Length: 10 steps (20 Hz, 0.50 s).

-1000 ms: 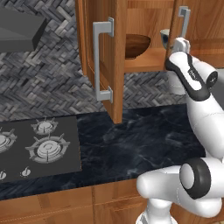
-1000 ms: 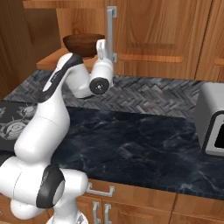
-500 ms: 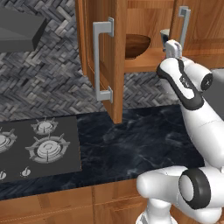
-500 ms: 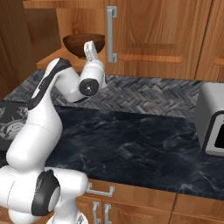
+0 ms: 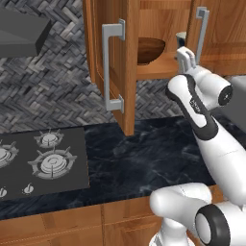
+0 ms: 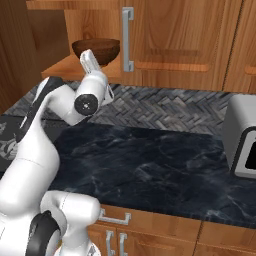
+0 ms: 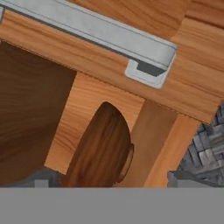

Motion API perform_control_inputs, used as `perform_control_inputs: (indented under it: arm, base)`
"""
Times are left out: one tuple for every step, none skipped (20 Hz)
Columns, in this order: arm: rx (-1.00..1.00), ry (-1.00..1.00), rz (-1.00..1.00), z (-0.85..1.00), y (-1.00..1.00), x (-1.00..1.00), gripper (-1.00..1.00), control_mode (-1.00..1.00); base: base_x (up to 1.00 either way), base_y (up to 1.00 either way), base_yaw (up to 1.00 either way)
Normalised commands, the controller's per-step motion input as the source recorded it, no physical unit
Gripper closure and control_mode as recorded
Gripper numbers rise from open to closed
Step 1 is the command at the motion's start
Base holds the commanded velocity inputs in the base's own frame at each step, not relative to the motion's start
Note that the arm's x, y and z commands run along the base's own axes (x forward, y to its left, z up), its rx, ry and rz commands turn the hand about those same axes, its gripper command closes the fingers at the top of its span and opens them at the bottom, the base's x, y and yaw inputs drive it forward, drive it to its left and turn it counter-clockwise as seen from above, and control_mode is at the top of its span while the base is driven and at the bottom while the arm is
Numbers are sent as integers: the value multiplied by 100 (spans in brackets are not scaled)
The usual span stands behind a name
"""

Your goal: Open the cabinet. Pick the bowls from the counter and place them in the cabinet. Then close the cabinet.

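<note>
Writing or brand marks cannot be read on anything here. Relative to the cabinet [image 5: 120,62], whose left door stands swung out while the right door [image 6: 180,40] is shut, the wooden bowl [image 5: 150,49] sits on the open shelf inside, and a cream bowl [image 5: 181,38] shows just past it by the right door's edge. Just outside the shelf's front edge hangs the gripper [image 5: 185,56], jaws spread wide and holding nothing, the wooden bowl close ahead of its fingertips. Below the cabinet lies the black counter [image 6: 150,165].
</note>
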Motion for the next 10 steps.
perform_control_inputs:
  arm:
    - [-9,0,0,19,2,-67,-100,-100]
    - [-7,0,0,18,0,-70,-100,-100]
    - [-7,0,0,15,0,-75,-100,-100]
    - [-8,0,0,11,0,-86,-100,-100]
    - [-7,4,0,8,0,-92,-100,-100]
    - [-6,5,0,4,0,-95,-100,-100]
    - [-5,7,0,2,0,-99,-100,-100]
    - [-5,9,0,2,4,-99,-100,-100]
    - [-5,10,1,1,6,-96,-100,-100]
    - [-4,14,1,6,12,-90,-100,-100]
  base:
    - [0,0,0]
    - [0,0,0]
    - [0,0,0]
    - [0,0,0]
    - [0,0,0]
    - [0,0,0]
    - [0,0,0]
    - [0,0,0]
    - [0,0,0]
    - [0,0,0]
